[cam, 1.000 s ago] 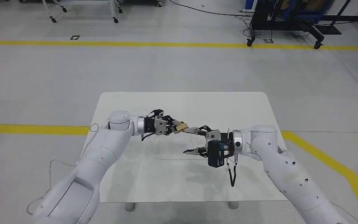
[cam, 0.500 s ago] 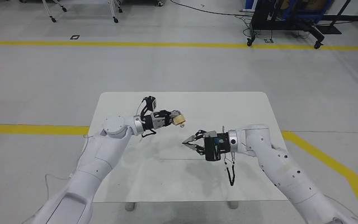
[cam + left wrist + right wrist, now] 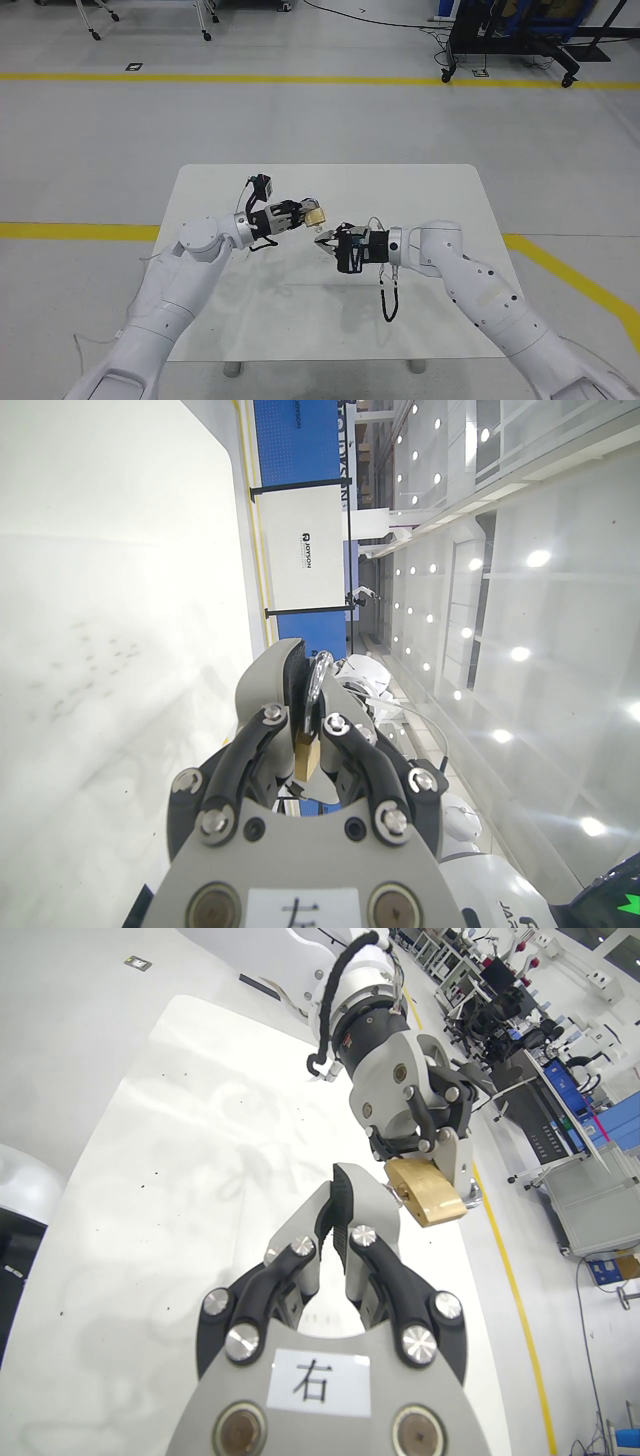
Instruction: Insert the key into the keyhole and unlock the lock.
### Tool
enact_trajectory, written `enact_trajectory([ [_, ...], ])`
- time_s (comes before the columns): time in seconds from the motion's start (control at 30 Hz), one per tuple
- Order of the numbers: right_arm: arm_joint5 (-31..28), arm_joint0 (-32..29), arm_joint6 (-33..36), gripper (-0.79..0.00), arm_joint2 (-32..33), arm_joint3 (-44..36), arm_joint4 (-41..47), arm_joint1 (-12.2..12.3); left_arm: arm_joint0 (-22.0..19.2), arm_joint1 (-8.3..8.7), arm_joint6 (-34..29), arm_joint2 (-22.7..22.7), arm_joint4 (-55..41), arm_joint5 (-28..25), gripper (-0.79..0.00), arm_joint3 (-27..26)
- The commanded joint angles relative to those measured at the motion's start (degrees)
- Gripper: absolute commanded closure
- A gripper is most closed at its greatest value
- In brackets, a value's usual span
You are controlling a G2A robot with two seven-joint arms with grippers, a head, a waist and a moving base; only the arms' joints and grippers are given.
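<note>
Lock (image 3: 425,1198) hangs above the table (image 3: 420,190), shackle (image 3: 319,677) pinched in the left gripper (image 3: 307,685). The right gripper (image 3: 340,1193) is clenched, seemingly on the key (image 3: 396,1196), its tip just beside the brass body. Insertion is in hand; next, align the tip with the keyhole and push.

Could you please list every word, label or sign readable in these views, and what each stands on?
"右": sticker on the right hand.
"左", cut by the picture's edge: sticker on the left hand.
Banner: brand print, left unquoted.
White arm cover: lettering cut off, unreadable.
Padlock: no print legible.
</note>
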Motion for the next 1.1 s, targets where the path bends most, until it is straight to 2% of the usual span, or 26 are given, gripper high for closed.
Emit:
enact_trajectory([
  [0.0, 2.0, -0.1, 0.0, 0.000, -0.1, 0.3, 0.6, -0.2, 0.4, 0.08, 0.3, -0.2, 0.3, 0.2, 0.000, -0.7],
  [0.2, 4.0, 0.3, 0.4, 0.000, -0.2, 1.9, 1.8, -0.6, 1.0, 0.22, 0.5, -0.4, 1.1, 0.7, 0.000, -1.7],
  [0.33, 3.1, 0.2, -4.0, -0.009, -0.2, 0.6, -0.7, -0.4, 1.3, 0.26, 1.6, -1.1, 0.3, 1.3, 0.000, -1.6],
  [0.4, 4.4, -0.4, -5.3, -0.256, -0.3, -1.0, -6.1, 0.1, 1.5, 0.21, 2.6, -1.5, -1.0, 2.0, 0.000, -1.5],
  [0.47, 7.2, -1.8, -5.6, -0.286, 0.3, -2.6, -10.0, 0.5, 1.5, 0.19, 3.1, -1.8, -1.6, 2.6, 0.000, -1.5],
  [0.6, 14.2, -6.1, -2.6, -0.268, 2.1, -7.4, -16.0, 1.3, 1.4, 0.09, 3.6, -1.8, -1.9, 3.5, 0.000, -1.4],
  [0.67, 17.1, -8.1, -0.8, -0.225, 3.1, -9.4, -17.5, 1.6, 1.4, 0.03, 3.6, -1.6, -1.8, 3.7, 0.000, -1.4],
  [0.73, 19.4, -9.7, 1.7, -0.228, 4.1, -10.9, -18.6, 1.8, 1.3, 0.00, 3.7, -1.5, -1.8, 3.9, 0.000, -1.3],
  [0.8, 20.2, -10.7, 5.3, -0.222, 4.3, -12.8, -20.2, 1.8, 1.3, -0.03, 3.8, -1.6, -1.8, 4.0, 0.000, -1.2],
  [0.97, 21.9, -12.0, 8.0, -0.203, 3.1, -15.5, -22.7, 1.6, 1.4, -0.11, 4.4, -1.6, -1.9, 4.1, 0.000, -1.2],
  [1.07, 22.2, -11.8, 11.0, -0.252, 1.7, -15.9, -24.1, 1.2, 1.4, -0.17, 4.6, -1.5, -1.7, 4.3, 0.000, -1.2],
])
